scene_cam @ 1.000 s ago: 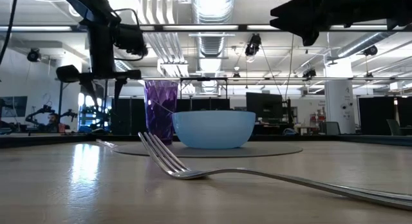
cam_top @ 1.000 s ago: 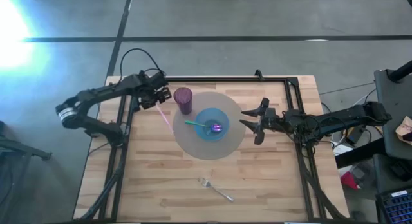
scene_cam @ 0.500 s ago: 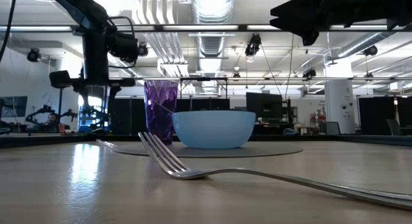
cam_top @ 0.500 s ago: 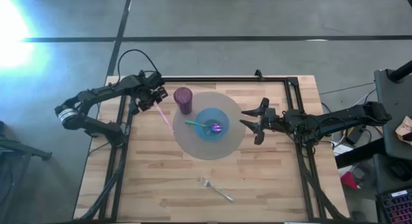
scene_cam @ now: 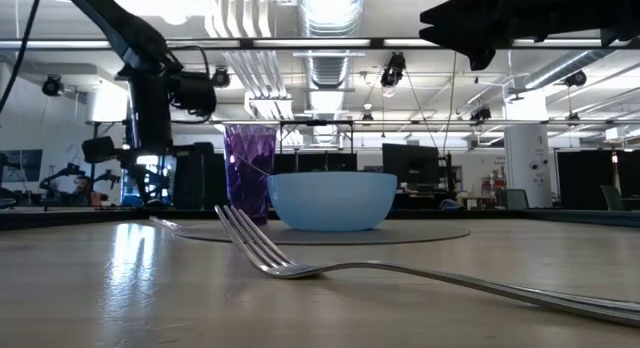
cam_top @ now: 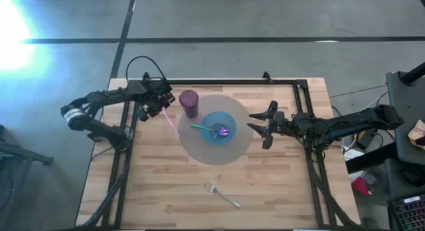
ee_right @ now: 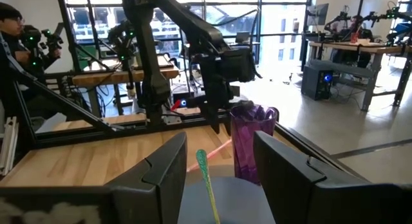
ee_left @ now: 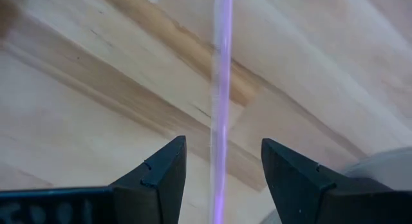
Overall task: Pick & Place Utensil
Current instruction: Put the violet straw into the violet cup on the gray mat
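Your left hand (cam_top: 154,106) is released, fingers straddling the pink utensil (ee_left: 221,114) lying flat on the counter (cam_top: 166,184) beside the purple cup (cam_top: 189,102). Its long axis runs straight between them. Right hand (cam_top: 262,129) open, farther off.

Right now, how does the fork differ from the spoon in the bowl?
The fork is plain silver metal; the spoon has a green handle and a purple head. The fork lies flat on the bare wood near the table's front edge; the spoon rests in the blue bowl on the round grey mat, its handle over the rim. The fork sits far from both tools; the spoon lies between the left tool and right tool. Neither is held.
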